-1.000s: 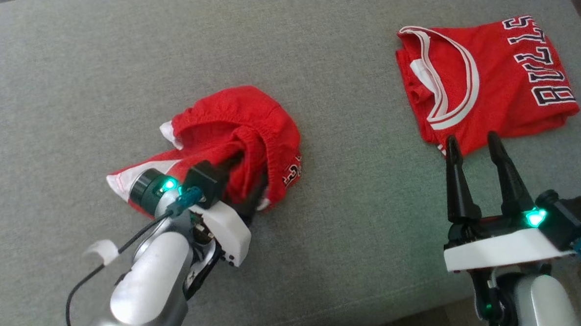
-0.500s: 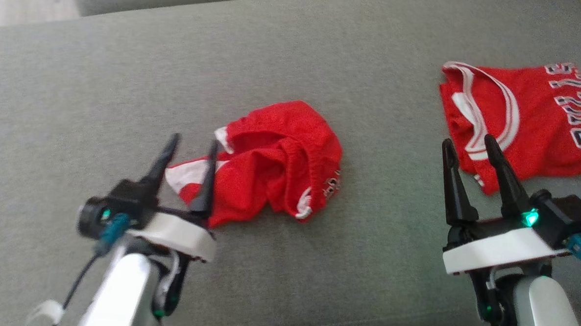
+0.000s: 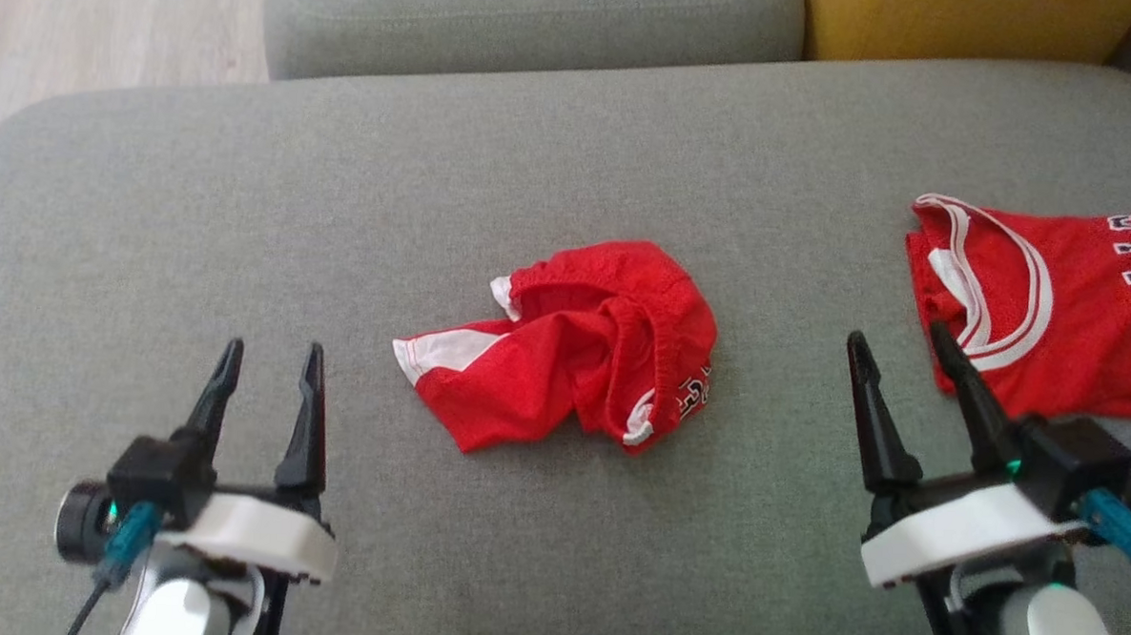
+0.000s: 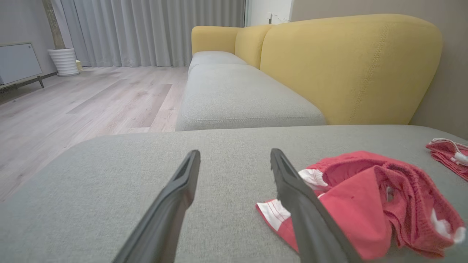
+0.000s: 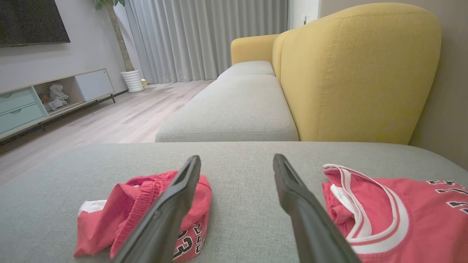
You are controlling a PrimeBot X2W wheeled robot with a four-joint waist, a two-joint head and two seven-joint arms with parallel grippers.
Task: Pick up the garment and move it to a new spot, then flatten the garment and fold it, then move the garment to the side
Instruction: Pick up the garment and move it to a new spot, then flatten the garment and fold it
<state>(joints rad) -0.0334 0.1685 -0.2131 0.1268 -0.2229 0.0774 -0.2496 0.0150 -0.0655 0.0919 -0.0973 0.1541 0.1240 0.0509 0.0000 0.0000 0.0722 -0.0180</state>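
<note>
The garment (image 3: pixel 573 356), a pair of red shorts with white trim, lies crumpled in a heap on the middle of the grey sofa seat (image 3: pixel 246 199). My left gripper (image 3: pixel 272 352) hovers open and holds nothing, to the left of the heap and nearer to me. In the left wrist view the shorts (image 4: pixel 365 204) lie just right of my open left gripper (image 4: pixel 234 153). My right gripper (image 3: pixel 897 337) is open too, to the right of the shorts. The right wrist view has the shorts (image 5: pixel 124 204) at lower left, partly behind a finger of my right gripper (image 5: pixel 237 157).
A folded red jersey (image 3: pixel 1052 320) with white trim and dark lettering lies at the right of the seat, close to my right fingertips; the jersey (image 5: pixel 402 212) shows large in the right wrist view. A yellow backrest (image 3: pixel 970 20) and wooden floor (image 3: pixel 92 20) border the seat.
My left gripper has opened, let go of the shorts and drawn back to the lower left. The shorts now lie free. The head camera has tilted, shifting the whole picture.
</note>
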